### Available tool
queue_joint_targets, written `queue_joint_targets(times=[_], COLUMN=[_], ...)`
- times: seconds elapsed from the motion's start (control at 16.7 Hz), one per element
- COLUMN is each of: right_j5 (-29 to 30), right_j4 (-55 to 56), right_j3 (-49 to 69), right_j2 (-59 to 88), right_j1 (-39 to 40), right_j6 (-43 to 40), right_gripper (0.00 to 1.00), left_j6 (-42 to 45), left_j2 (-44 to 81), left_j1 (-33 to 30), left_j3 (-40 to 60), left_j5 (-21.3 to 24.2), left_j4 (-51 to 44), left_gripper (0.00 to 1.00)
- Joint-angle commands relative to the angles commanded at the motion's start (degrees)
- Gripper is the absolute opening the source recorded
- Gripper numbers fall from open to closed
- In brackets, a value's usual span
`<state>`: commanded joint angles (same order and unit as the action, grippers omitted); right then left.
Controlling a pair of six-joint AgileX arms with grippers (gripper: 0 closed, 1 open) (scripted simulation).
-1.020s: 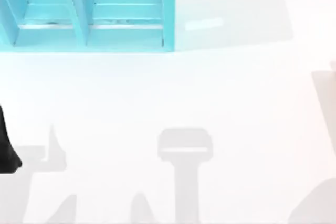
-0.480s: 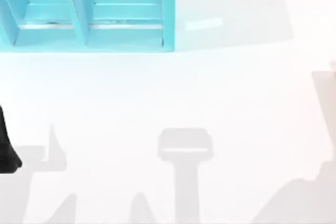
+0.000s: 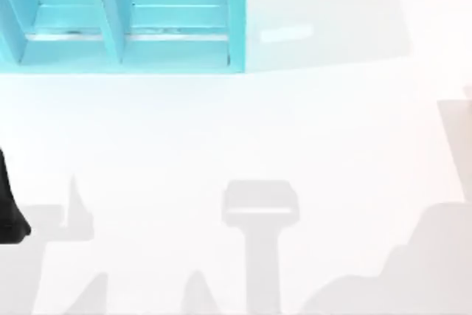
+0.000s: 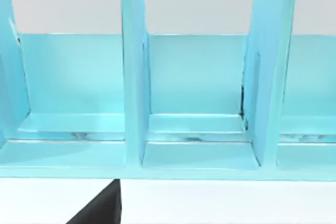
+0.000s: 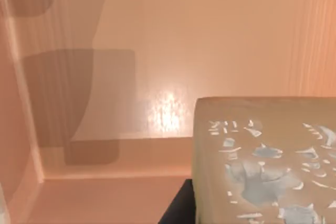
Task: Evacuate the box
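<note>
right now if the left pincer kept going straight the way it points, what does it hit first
Probably the turquoise shelf rack: the left wrist view faces its middle compartment head on, so its front lip or floor comes first. Depth is unclear.

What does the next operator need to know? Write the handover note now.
Left arm: parked at the table's left edge, its wrist camera facing the turquoise compartment rack at the table's far left.
Right arm: down inside the tan box, close beside a beige speckled block. Whether it has a grip cannot be told.
Done: nothing out yet; the block lies in the box.
Left: grasp the block, lift it clear, set it down outside the box, probably on the table.
</note>
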<state>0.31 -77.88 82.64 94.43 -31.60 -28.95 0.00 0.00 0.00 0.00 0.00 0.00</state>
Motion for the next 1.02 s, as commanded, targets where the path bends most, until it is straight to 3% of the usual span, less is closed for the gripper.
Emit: queue_joint_targets(times=[0.42, 1.02], right_j5=[-0.01, -0.01], right_j4=[-0.83, -4.02], right_j3=[5.64, 38.99], right_j2=[5.75, 35.32], right_j1=[4.72, 34.34], right_j6=[5.00, 34.74], right_gripper=[0.00, 0.00], left_j6=[0.00, 0.00], left_j2=[0.00, 0.00], left_j1=[0.00, 0.00], left_j3=[0.00, 0.00], left_j5=[0.00, 0.00], left_j4=[0.00, 0.00], left_gripper=[1.00, 1.00])
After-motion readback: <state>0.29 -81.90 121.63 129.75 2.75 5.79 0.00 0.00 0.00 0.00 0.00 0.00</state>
